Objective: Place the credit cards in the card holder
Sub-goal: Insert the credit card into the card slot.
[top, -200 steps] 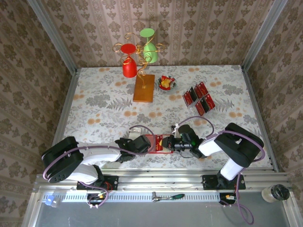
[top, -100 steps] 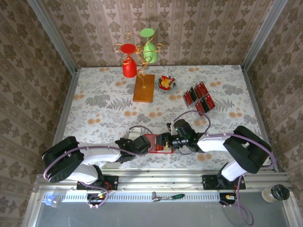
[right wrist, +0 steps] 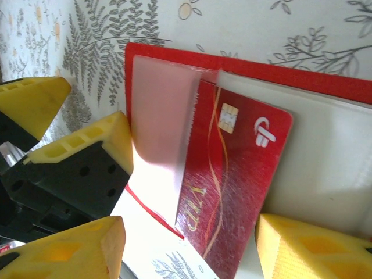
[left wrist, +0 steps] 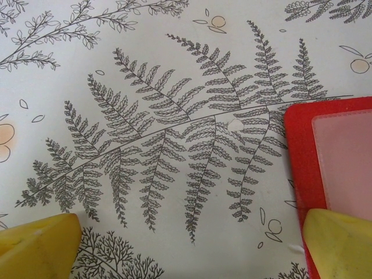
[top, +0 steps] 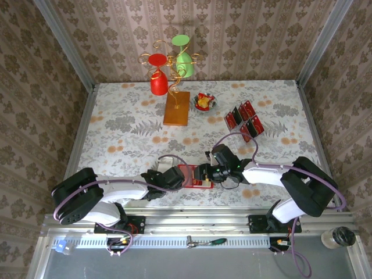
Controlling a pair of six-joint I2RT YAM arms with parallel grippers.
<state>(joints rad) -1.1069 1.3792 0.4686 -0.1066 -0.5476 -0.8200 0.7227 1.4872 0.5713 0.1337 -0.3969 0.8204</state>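
Item: one credit card [right wrist: 232, 174], red with a chip, lying on the pale inside of the open card holder [right wrist: 261, 67]. Its leading edge is tucked under the clear pocket [right wrist: 157, 128]. The holder lies flat on the table [top: 128, 133], near the front edge, between my arms.

Handling, as I judge it: the card is light, stiff and slick, and too thin to lift from flat. It is best taken by its long edges at the exposed trailing end and slid rather than lifted. The holder is soft and will skate unless it is pinned.

My right pincer [right wrist: 189, 244] stands spread, the card's trailing end between its fingers. The near pad may touch the card's edge; I cannot confirm this. My left pincer [left wrist: 190, 218] is also spread, with one finger [left wrist: 340, 244] on the holder's red border.

Change over the last second: my right pincer has opened. The holder and the spare credit cards [top: 244, 121] at the far right are unmoved.
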